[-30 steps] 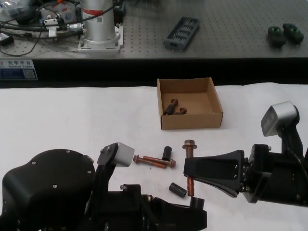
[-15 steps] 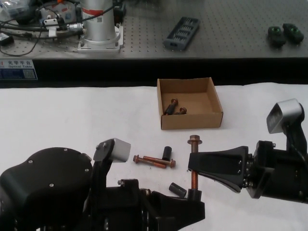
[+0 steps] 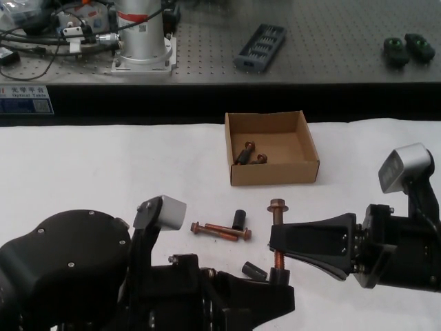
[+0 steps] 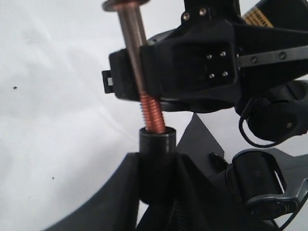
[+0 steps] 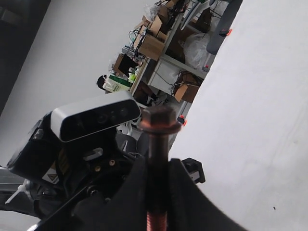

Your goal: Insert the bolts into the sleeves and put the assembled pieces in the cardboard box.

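The right gripper (image 3: pixel 278 240) is clamped on the smooth upper shank of a copper-coloured bolt (image 4: pixel 131 53), holding it upright with its flanged hex head on top and its threaded end pointing down. Directly below, the left gripper (image 4: pixel 157 169) is closed around a short black sleeve (image 4: pixel 157 143), standing upright with its open mouth upward. The bolt's threaded tip meets that mouth; how far in it sits cannot be told. Both are held above the white cloth (image 3: pixel 96 172), near the front of the bench. Behind them, 2 loose bolts (image 3: pixel 220 230) lie side by side on the cloth, with an upright sleeve (image 3: pixel 239 219) just beside them and a lying sleeve (image 3: pixel 254 271) nearer the grippers. Farther back, the open cardboard box (image 3: pixel 273 175) holds assembled pieces (image 3: pixel 249 153).
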Tool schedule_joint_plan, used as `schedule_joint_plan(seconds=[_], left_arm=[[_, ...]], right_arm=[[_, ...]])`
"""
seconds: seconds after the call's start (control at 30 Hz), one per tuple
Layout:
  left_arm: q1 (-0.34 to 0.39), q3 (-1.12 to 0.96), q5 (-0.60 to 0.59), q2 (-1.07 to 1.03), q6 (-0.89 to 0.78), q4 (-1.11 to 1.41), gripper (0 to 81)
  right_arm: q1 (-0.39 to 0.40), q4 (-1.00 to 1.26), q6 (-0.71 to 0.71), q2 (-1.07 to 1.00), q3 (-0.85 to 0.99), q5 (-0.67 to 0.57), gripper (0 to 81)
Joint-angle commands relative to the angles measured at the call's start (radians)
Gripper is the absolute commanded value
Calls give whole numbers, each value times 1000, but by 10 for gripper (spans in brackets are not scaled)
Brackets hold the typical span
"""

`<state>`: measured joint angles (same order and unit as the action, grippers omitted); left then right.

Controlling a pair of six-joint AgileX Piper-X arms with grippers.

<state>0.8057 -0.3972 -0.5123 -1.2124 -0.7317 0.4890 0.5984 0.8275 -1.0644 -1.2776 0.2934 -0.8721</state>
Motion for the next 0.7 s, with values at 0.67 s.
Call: schedule_joint_plan(seconds=[0.67], left_arm=[[-61,-87,-59,-77,-13,91,6]], right_arm=[[-2,109,56,0,2,-155,3]])
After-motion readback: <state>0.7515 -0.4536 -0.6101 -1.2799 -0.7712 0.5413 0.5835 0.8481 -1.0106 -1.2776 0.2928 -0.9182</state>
